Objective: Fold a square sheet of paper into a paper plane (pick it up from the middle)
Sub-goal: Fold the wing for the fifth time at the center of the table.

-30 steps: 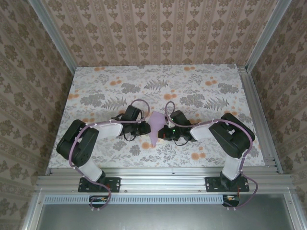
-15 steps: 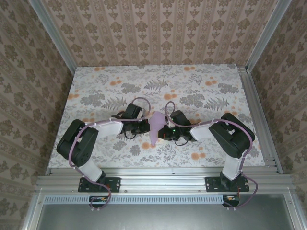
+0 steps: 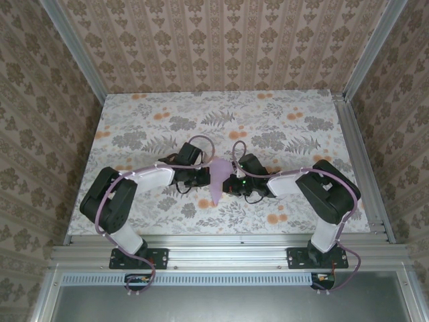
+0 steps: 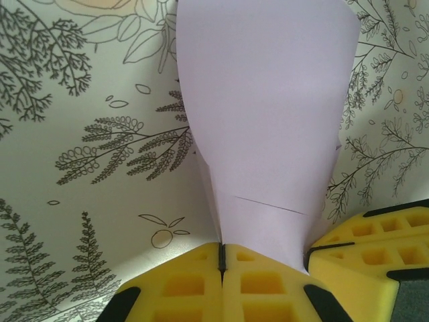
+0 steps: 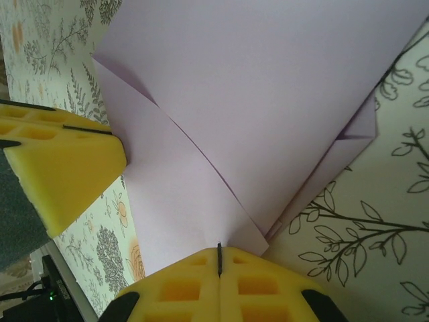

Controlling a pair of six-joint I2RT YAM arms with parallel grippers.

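The lavender sheet of paper (image 3: 216, 179) is folded into a tapering, pointed shape with layered flaps and is held up between the two grippers over the floral cloth. My left gripper (image 3: 204, 178) is shut, its yellow foam fingertips (image 4: 222, 251) pinching the paper's (image 4: 268, 121) lower edge at a crease. My right gripper (image 3: 229, 182) is shut too, its fingertips (image 5: 219, 253) clamping the paper (image 5: 255, 100) from the other side. Each wrist view catches the other gripper's yellow fingers (image 4: 375, 235) (image 5: 60, 168) close by.
The floral tablecloth (image 3: 281, 121) covers the table, with open room behind and to both sides of the arms. Aluminium frame rails (image 3: 358, 154) edge the table, and patterned walls enclose it.
My left gripper has closed onto the paper and edged slightly right. The right gripper stayed shut on the paper, which has barely shifted.
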